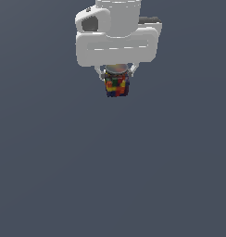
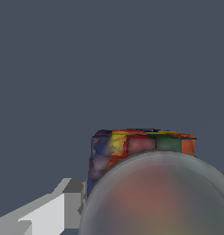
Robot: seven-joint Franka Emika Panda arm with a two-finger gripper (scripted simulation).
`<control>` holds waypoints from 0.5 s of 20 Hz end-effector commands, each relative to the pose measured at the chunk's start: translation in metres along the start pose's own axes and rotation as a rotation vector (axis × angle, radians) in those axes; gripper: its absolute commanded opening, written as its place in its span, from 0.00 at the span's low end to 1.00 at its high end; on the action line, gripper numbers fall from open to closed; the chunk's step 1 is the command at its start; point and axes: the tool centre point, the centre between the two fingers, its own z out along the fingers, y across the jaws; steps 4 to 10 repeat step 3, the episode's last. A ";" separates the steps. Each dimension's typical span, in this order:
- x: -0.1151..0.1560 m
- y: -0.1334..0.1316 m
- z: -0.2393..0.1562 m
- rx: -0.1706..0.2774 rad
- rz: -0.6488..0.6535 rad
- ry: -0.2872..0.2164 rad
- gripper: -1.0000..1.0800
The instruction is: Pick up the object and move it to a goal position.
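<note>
Snugly between end effector (image 1: 116,74) fingers: can (image 1: 116,86).

Plain dark slate-grey backdrop (image 1: 113,176) fills both views; flat even light, faintly lighter toward lower part.

The object (image 1: 117,85) was a small can-like cylinder, its sides a patchwork of red, yellow, green and blue squares, its round top grey and slightly glossy. It stood upright, top upward, between the two fingers of the end effector (image 1: 116,74). In the wrist view the object (image 2: 141,151) filled the near field, its grey top blurred.
</note>
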 end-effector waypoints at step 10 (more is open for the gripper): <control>0.001 0.000 -0.006 0.000 0.000 0.003 0.00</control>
